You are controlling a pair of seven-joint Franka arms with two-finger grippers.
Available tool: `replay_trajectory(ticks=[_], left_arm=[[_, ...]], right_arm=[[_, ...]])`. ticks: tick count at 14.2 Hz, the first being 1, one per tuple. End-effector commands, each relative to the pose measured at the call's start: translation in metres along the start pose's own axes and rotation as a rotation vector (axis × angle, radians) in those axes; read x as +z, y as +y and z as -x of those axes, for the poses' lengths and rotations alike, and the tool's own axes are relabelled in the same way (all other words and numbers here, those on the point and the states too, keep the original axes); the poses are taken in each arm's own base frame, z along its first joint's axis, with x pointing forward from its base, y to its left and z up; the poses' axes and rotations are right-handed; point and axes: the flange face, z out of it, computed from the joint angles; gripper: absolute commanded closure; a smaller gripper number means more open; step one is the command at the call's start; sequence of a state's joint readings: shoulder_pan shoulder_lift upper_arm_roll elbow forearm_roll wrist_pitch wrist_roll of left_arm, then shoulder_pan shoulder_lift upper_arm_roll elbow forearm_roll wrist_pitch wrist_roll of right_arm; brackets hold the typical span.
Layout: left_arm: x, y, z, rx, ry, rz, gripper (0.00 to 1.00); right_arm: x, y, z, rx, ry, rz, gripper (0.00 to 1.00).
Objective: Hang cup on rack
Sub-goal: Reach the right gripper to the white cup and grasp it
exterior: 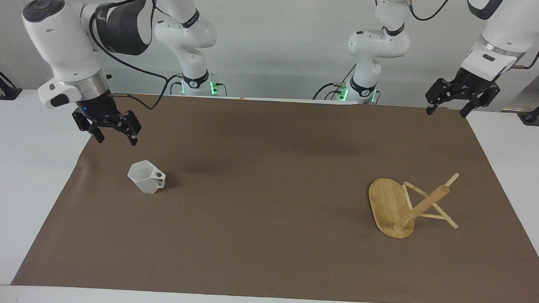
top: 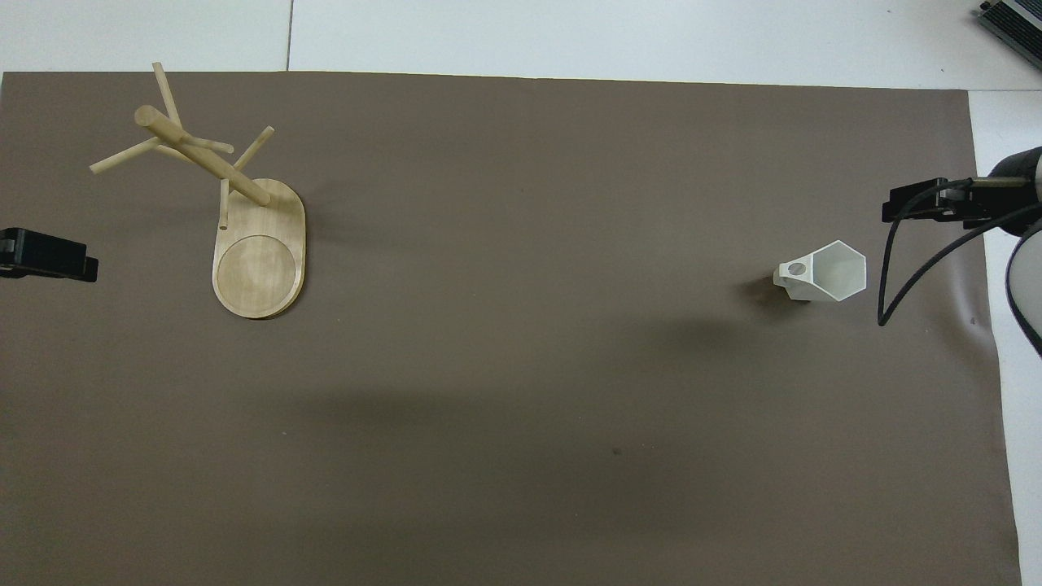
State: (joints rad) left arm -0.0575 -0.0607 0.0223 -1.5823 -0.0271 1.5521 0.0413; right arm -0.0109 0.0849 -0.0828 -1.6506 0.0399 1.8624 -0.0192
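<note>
Both jaws open, cup (exterior: 146, 177) empty

Even, bright light is falling from above, casting soft, diffuse shadows across the brown mat (exterior: 267, 205). A small dark shadow is sitting beside the cup (top: 822, 273). Both views are staying sharp, without glare.

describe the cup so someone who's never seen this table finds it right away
On the brown mat, look toward the right arm's end, near the open right gripper. The cup stands there alone: small, matte white, with faceted hexagonal sides and a stubby handle pierced by a round hole. The only other object, the bamboo rack, is at the left arm's end.
</note>
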Motion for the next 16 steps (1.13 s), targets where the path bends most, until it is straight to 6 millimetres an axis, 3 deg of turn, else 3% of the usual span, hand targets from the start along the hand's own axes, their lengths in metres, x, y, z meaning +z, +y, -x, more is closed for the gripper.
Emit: replay_trajectory(ticks=[1, 5, 7, 16], left_arm=[[-0.003, -0.001, 0.003, -0.027, -0.014, -0.013, 0.0], [-0.004, 0.003, 0.005, -0.017, -0.022, -0.013, 0.0], [-0.003, 0.003, 0.007, -0.017, -0.034, -0.016, 0.0], [0.001, 0.004, 0.009, -0.016, -0.045, -0.025, 0.0]], right_arm=[[-0.004, 0.003, 0.007, 0.004, 0.013, -0.022, 0.0], [-0.003, 0.017, 0.006, 0.02, 0.018, -0.018, 0.0], [-0.001, 0.011, 0.006, 0.012, 0.025, -0.018, 0.0], [0.097, 0.012, 0.01, 0.014, 0.031, -0.008, 0.0]])
